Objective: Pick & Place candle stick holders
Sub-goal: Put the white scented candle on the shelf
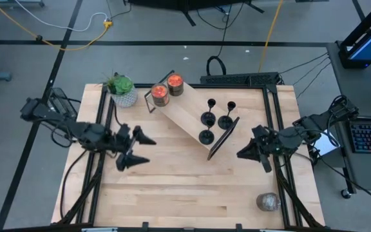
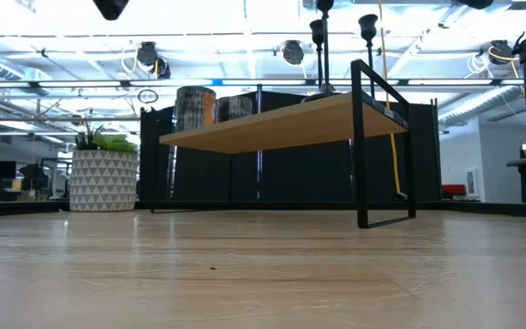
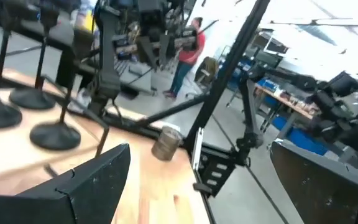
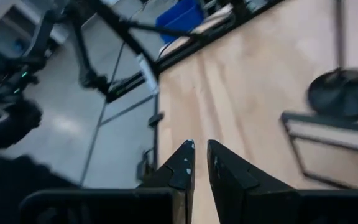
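On the raised wooden shelf [image 1: 184, 111] near the middle of the table [image 1: 172, 193], three black candle stick holders [image 1: 215, 119] stand upright in a cluster at the end nearer the right arm, each on its own disc base, close together but apart. At the shelf's opposite end sit two jar candles [image 1: 167, 89], with a potted plant [image 1: 122, 89] on the table just beside that end. The left gripper [image 1: 136, 148] hovers off the plant side of the shelf, fingers spread wide and empty. The right gripper [image 1: 247, 152] hangs just beside the shelf's black end frame, near the holders, fingers pinched nearly together around nothing. A small grey roundish object [image 1: 268, 202] lies well away from the shelf, near the table's edge on the right arm's side.
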